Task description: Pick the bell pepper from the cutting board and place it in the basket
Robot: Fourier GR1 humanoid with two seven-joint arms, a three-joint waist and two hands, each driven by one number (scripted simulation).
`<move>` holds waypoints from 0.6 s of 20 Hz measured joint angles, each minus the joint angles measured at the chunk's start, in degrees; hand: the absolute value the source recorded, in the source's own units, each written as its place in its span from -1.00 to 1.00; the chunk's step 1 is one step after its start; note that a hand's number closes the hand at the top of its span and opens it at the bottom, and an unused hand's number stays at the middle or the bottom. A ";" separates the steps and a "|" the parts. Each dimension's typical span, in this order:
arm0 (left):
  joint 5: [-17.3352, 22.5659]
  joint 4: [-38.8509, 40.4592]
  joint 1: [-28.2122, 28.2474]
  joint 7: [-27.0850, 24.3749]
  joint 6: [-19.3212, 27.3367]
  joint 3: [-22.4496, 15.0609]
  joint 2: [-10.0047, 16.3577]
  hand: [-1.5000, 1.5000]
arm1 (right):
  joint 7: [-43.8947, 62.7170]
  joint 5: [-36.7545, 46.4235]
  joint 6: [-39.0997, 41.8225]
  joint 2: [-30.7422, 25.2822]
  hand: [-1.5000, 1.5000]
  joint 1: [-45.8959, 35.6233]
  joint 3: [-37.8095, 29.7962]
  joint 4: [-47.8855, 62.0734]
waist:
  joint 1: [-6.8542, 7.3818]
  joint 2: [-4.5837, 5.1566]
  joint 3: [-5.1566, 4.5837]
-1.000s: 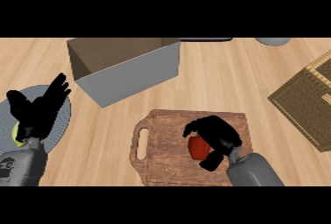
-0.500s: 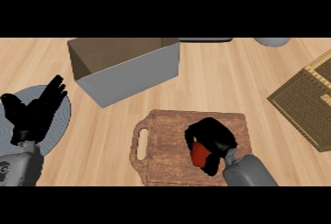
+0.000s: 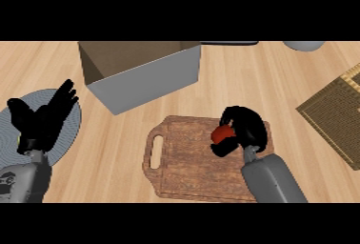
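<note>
One bell pepper (image 3: 224, 134) rides higher in the right hand (image 3: 247, 127).

We see the red pepper (image 3: 223, 134), wrapped by our right hand (image 3: 246, 127), at the board's (image 3: 188, 171) top right; woven basket (image 3: 335, 112) well apart.

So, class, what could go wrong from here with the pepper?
The black right hand curls over the red bell pepper above the brown wooden cutting board; only one side shows, so it might slip on the way.
The tan woven basket sits partly out of view at the right, so placement could miss.
</note>
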 measured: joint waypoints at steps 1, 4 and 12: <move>-0.02 0.04 -0.34 0.17 0.00 -0.09 -0.02 0.00 | 2.93 -1.20 -3.32 0.13 1.00 -1.00 -0.20 0.02 | 0.41 0.07 0.06; -0.16 0.31 -1.09 0.20 -0.28 -0.85 -0.46 0.00 | 9.67 -3.93 -14.01 0.39 1.00 -5.41 0.97 -0.16 | 1.61 0.18 0.15; -0.64 1.30 -2.56 0.86 0.12 -1.14 -0.68 0.00 | 25.05 3.61 -33.54 0.48 1.00 -21.41 8.68 1.54 | 1.63 -0.23 -0.03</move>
